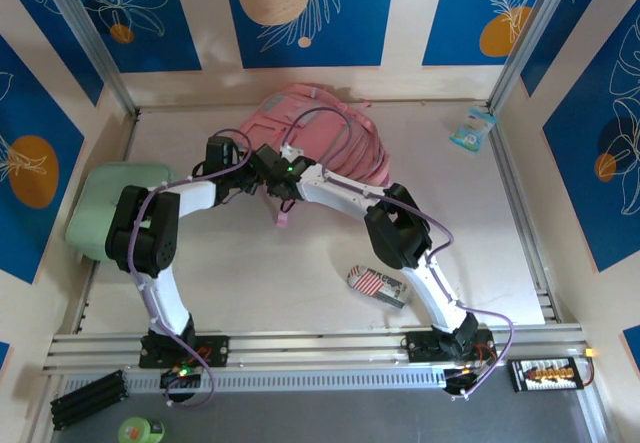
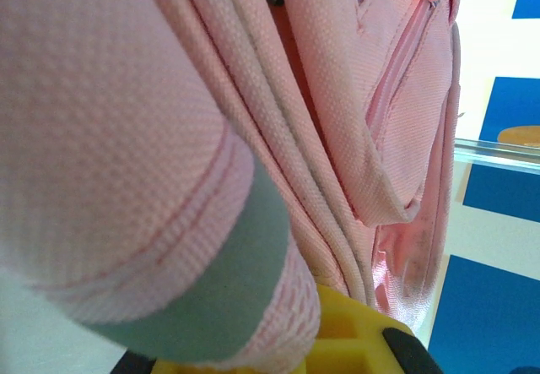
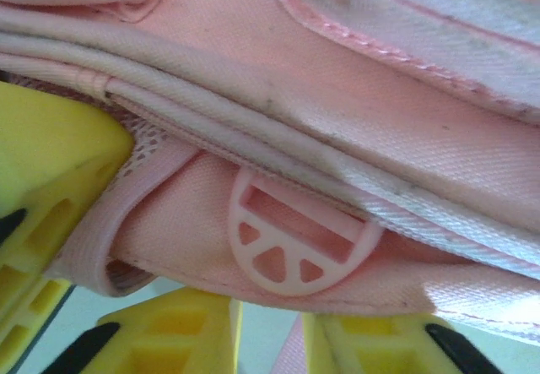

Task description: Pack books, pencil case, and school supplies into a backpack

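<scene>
Left gripper (image 2: 270,359) first: the jaws are clamped together. From its wrist cam it looks like they're pinching a padded strap of the big soft pink fabric backpack (image 1: 295,105). It's the bit with a grey-green band across it, lying right over the yellow fingers (image 2: 354,336).

Right gripper (image 3: 270,344): jaws nearly together with a sliver of pink webbing in the gap, but I honestly can't tell if they're biting it. Just above them a pale pink half-round plastic buckle (image 3: 295,252) sits under the bag's piped seam.

From above, both grippers meet at the backpack's near-left edge, and the bag lies toward the back of the pale table (image 1: 300,263). The small red-and-white striped pencil case (image 1: 378,285) lies well apart from it, just beside the right arm's lower link. A mint-green flat case (image 1: 105,208) sits far left.
</scene>
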